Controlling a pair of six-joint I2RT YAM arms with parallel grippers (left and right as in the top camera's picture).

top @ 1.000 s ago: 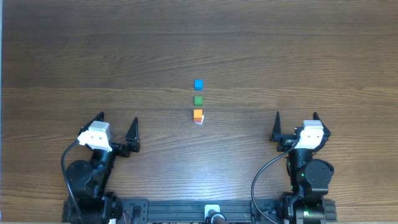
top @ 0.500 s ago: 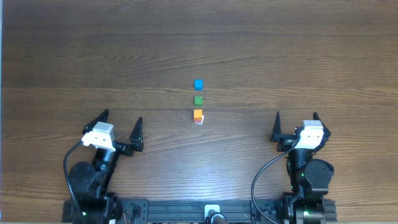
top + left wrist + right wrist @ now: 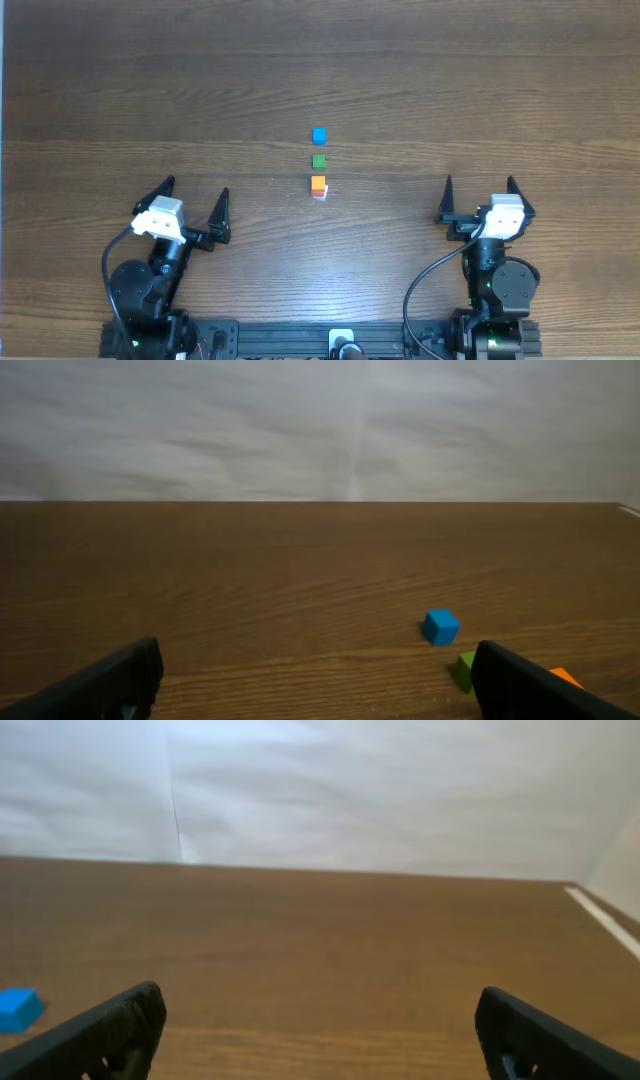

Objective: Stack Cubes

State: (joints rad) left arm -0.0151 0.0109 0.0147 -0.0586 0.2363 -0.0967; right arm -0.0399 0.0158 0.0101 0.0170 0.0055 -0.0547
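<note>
Looking down from above, you have three small cubes in a short line near the middle of the table (image 3: 520, 80), running straight away from the arm bases: the blue cube (image 3: 319, 136) is farthest out, the green cube (image 3: 319, 161) sits in the middle, and the orange cube (image 3: 318, 184) is nearest the bases. Each is apart from its neighbour with bare wood between, so none of these three sits on another. A pale sliver with a hint of red shows at the near edge of the orange cube, and you cannot tell from these views what it is. Your left claw (image 3: 194, 188) sits near its base, well apart from the cubes and to their left, its two dark fingers spread wide with nothing between them. Its wrist view shows the blue cube ahead on the wood, with the green and orange ones partly hidden behind one finger. Your right claw (image 3: 479, 183) sits near its own base, well apart from the cubes on their right, fingers likewise spread wide and holding nothing. Its wrist view catches the blue cube at the edge of the picture, with a pale wall behind the table's far edge.
</note>
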